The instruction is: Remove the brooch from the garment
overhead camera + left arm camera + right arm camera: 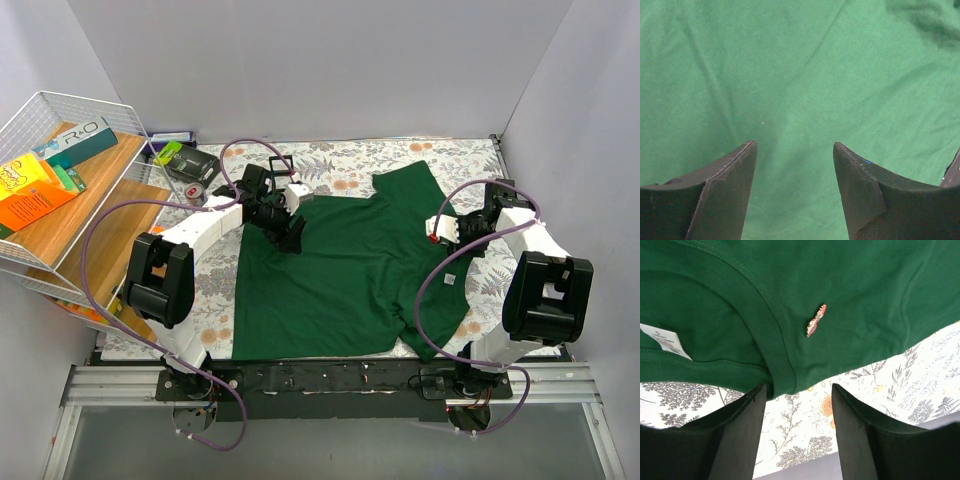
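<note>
The dark green T-shirt [340,270] lies spread on the floral tablecloth [340,160]. In the right wrist view a small pink and red brooch [816,320] is pinned to the shirt [865,300] just beside the collar band [775,340]. A white label [665,340] shows inside the collar. My right gripper [798,386] is open and empty, and sits at the collar edge, short of the brooch; in the top view it [441,228] is at the shirt's right side. My left gripper [795,145] is open and empty, close over plain green cloth [800,75]; in the top view it [291,226] is over the shirt's upper left.
A white wire basket [60,110] holding boxes and a wooden board stands at the left. Dark small items and a round tin [195,193] lie at the back left. Grey walls close in the back and both sides.
</note>
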{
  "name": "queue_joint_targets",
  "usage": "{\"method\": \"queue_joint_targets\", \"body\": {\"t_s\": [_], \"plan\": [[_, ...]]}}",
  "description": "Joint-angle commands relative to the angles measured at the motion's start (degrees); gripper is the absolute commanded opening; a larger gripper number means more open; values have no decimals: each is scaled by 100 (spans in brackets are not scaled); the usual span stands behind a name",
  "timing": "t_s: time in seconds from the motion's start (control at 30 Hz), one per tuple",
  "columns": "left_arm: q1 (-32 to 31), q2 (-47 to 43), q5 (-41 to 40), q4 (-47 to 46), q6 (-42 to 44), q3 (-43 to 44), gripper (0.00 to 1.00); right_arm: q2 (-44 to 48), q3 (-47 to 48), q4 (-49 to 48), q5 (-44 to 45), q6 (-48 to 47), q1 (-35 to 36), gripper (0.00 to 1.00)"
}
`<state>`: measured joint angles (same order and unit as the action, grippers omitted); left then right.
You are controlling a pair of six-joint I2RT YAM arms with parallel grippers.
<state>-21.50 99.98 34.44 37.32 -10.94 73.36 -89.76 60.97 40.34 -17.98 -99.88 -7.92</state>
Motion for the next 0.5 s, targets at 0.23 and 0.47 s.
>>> {"method": "queue_joint_targets", "body": {"t_s": [0.23, 0.47], "plan": [[-13, 135, -60, 12, -31, 372, 62, 98, -304, -165, 127, -383, -34, 65], [-21, 162, -104, 3, -66, 372, 62, 63, -472, -508, 172, -454, -34, 65]]}}
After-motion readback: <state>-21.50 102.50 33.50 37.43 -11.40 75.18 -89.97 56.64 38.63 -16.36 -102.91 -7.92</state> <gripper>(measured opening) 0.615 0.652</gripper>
